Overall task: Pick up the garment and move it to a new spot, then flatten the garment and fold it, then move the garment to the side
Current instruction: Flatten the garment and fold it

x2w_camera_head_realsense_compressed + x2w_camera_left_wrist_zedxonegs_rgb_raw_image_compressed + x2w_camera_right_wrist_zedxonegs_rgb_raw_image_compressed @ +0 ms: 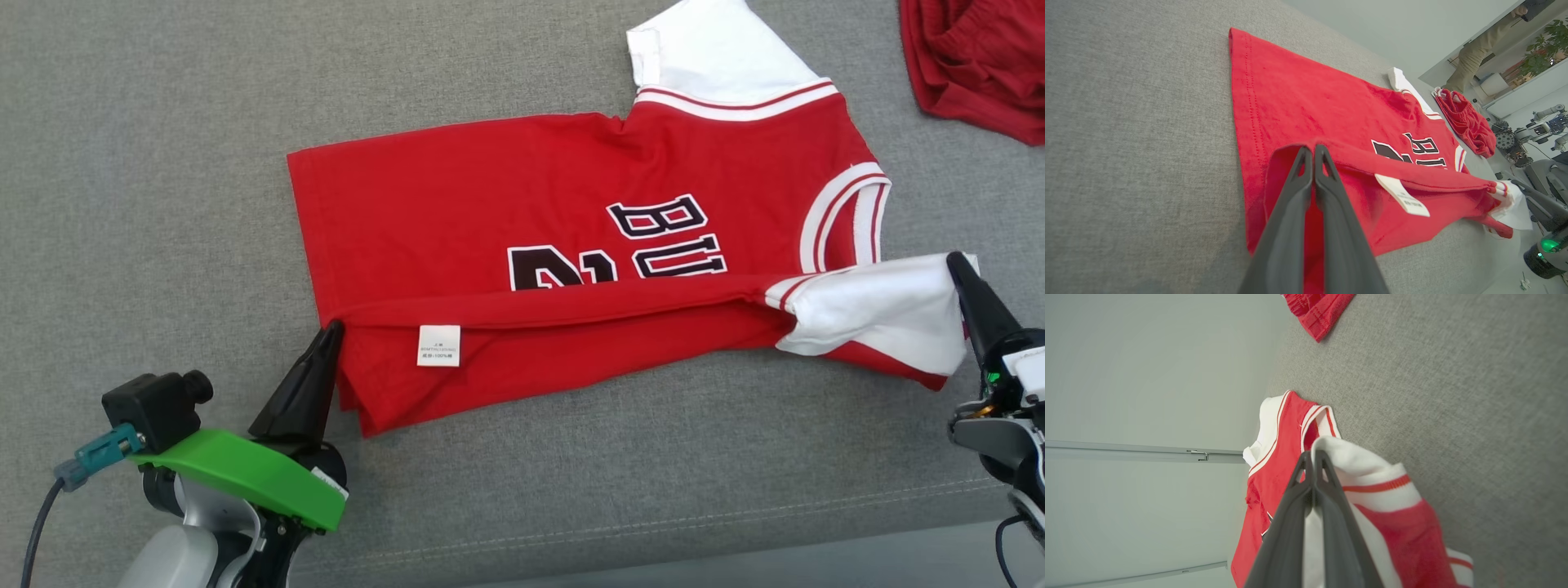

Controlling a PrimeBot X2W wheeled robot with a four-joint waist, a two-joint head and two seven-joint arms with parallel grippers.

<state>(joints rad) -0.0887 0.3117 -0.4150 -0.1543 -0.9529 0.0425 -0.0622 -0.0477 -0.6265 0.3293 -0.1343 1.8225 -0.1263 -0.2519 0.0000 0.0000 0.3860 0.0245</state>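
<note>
Smooth red jersey (457, 212) (white-trimmed), folded lengthwise

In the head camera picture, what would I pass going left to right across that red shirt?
From the left: left gripper pinching the red jersey, white care label, black lettering, white sleeve, right gripper.
</note>
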